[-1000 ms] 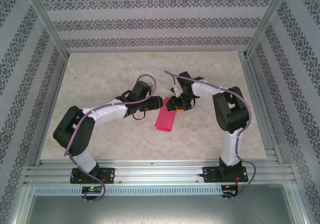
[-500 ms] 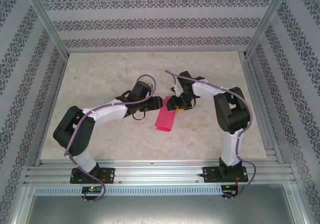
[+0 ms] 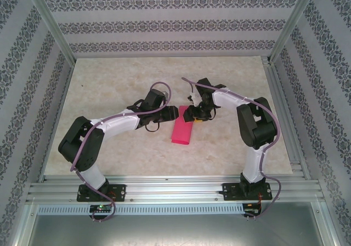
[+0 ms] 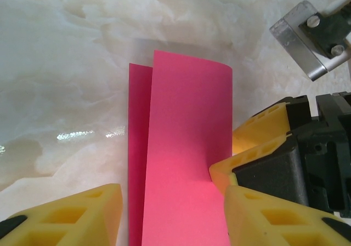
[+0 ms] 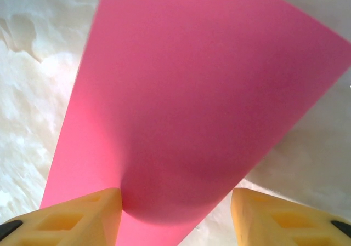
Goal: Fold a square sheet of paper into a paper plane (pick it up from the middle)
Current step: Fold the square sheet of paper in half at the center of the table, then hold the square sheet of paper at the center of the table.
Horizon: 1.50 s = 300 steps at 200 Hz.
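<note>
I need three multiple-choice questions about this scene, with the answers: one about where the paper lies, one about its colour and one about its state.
1. Where is the sheet of paper?
A. on the table, between the two grippers
B. held high in the air above both arms
C. in the far left corner of the table

2. What colour is the paper?
A. blue
B. green
C. magenta-red

3. In what state is the paper?
A. a flat, open square
B. folded over into two layers
C. crumpled into a ball

Answers:
1 A: the top view shows it on the marble, with the left gripper and the right gripper at it from opposite sides.
2 C: every view shows the same magenta-red.
3 B: in the left wrist view a darker lower layer shows beside the top layer.
</note>
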{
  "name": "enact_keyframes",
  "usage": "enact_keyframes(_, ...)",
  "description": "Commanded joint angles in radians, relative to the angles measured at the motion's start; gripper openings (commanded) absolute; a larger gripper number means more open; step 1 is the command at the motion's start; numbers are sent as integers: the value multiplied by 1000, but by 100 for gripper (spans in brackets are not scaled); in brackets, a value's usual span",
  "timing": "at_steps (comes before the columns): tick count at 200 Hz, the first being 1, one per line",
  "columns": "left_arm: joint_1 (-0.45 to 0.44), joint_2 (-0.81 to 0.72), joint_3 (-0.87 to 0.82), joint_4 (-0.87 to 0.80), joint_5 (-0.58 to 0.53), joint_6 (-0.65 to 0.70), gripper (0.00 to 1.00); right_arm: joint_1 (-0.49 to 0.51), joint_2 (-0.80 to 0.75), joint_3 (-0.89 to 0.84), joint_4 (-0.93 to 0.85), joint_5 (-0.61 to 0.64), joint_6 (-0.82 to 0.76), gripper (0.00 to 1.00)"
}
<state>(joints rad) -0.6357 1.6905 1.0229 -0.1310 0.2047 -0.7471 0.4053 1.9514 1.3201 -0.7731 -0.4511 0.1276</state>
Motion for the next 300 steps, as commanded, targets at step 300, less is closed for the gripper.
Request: enact_keyframes(300, -9, 9, -22, 30, 60, -33, 51, 14, 74, 97, -73, -4, -77, 56)
